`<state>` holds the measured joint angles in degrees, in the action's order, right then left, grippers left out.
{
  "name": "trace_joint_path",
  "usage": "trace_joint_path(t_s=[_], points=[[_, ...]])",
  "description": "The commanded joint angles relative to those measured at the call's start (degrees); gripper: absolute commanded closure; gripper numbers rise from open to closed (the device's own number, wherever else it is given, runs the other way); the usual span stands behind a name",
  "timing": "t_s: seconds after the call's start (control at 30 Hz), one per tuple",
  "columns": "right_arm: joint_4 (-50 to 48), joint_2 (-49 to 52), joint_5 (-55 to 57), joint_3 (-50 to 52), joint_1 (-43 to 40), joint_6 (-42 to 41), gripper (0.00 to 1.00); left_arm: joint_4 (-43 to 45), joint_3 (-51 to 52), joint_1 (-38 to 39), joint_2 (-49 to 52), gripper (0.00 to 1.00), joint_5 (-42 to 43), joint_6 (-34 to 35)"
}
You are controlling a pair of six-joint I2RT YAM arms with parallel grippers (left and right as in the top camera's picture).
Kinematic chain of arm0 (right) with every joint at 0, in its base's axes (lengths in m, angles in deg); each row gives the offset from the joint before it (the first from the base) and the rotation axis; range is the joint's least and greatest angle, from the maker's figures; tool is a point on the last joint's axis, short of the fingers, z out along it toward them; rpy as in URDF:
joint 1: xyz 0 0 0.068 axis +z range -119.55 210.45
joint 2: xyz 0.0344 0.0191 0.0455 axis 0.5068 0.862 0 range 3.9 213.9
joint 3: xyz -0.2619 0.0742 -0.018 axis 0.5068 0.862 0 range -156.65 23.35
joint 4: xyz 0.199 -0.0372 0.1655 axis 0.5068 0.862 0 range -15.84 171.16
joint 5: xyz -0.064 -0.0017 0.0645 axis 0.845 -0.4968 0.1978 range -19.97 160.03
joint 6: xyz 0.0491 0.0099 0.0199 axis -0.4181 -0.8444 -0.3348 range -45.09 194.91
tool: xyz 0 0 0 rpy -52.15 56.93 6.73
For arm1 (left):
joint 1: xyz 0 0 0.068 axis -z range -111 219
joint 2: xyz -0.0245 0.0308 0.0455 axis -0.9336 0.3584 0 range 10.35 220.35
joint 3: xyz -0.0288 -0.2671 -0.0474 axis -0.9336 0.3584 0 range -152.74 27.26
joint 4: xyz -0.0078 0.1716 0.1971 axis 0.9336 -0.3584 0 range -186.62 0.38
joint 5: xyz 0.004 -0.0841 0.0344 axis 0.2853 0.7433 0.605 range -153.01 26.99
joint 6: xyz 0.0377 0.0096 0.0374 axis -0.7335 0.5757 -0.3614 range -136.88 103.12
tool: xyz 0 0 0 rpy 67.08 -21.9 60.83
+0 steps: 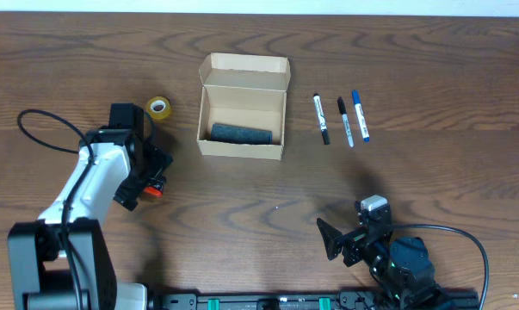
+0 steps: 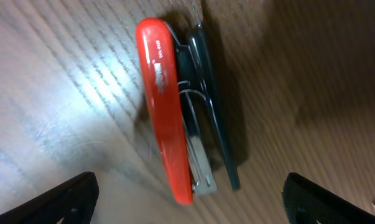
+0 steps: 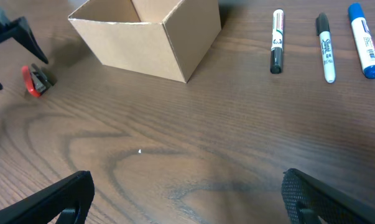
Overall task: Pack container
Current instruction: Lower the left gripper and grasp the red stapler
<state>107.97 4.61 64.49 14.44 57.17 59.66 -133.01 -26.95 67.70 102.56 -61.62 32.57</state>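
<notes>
Here, left gripper (image 2: 188,200), wide open and empty, straddles the red stapler (image 2: 165,124) (seemingly poised for a grasp); right gripper (image 3: 187,193), likewise open and empty, idles well apart from the container (image 1: 240,150).

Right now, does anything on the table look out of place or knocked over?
Only the red stapler: it seems to lie on its side under the open left claw, away from the box. The three markers lie in a neat row; nothing looks spilled or damaged.
</notes>
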Motion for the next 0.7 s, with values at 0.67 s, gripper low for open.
trace_joint_path(t_s=[0.67], points=[[0.02,-0.39,0.15,0.17,0.59,0.74,0.01,6.03,0.22,-0.17,8.26,0.14,1.84,-0.59]])
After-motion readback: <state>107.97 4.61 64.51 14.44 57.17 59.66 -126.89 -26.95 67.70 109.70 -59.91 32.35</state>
